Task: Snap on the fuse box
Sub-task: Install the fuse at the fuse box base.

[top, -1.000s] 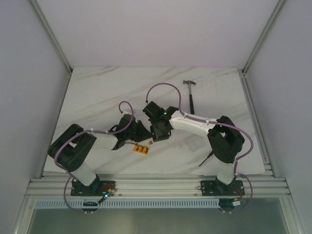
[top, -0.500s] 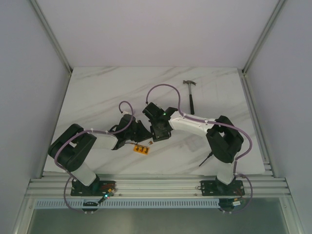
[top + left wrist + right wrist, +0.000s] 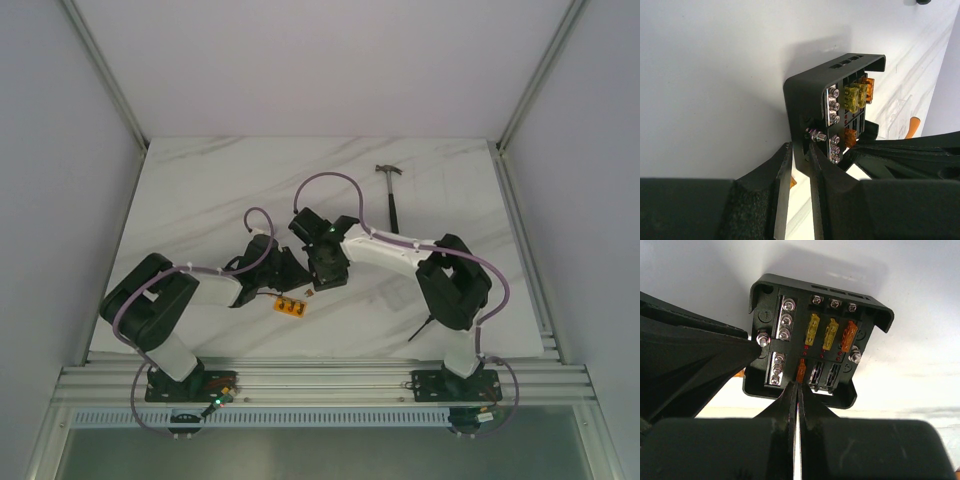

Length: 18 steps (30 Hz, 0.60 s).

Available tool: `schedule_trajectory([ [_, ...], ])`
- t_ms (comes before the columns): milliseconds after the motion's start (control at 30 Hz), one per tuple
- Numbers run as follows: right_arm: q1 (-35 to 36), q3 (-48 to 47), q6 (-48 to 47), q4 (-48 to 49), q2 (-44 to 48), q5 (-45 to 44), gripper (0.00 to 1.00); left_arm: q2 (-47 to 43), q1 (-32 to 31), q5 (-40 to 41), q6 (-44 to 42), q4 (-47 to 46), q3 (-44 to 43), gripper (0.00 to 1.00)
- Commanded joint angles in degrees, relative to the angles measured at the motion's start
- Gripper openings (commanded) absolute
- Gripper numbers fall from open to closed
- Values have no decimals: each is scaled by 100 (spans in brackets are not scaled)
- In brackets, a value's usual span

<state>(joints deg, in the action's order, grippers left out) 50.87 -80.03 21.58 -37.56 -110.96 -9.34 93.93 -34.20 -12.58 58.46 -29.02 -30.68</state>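
Observation:
The fuse box (image 3: pixel 805 295), black and square, faces the right wrist camera with two yellow fuses (image 3: pixel 814 327) and an orange fuse (image 3: pixel 848 335) in its upper row. My left gripper (image 3: pixel 800 147) is shut on the box's side wall (image 3: pixel 801 100), holding it off the table. My right gripper (image 3: pixel 799 385) is shut, its tips touching the end of another orange fuse (image 3: pixel 800 371) in the lower row. In the top view both grippers (image 3: pixel 290 272) (image 3: pixel 325 275) meet at mid-table and hide the box.
A small flat orange strip (image 3: pixel 291 306) lies just in front of the grippers. A hammer (image 3: pixel 392 195) lies at the back right. A thin dark rod (image 3: pixel 425 325) lies by the right arm's base. Metal rails run along the table's near edge (image 3: pixel 320 380).
The right arm has shifted a little to the left and its jaws have come together. The left arm and the box have stayed put.

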Motion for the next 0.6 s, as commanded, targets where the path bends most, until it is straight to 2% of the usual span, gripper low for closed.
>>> schedule_trajectory([
  [0,-266,629,-174,400,-1222,-238,0,231,-43,79,-41,128,2,30],
  [233,-471,34,-691,597,-577,-597,0,507,-9,107,-197,199,-596,30],
  [367,-491,-206,-869,612,-219,-491,12,420,15,226,-350,441,-831,31],
  [567,-273,85,-803,731,586,-232,30,-291,53,546,-524,838,-635,43],
])
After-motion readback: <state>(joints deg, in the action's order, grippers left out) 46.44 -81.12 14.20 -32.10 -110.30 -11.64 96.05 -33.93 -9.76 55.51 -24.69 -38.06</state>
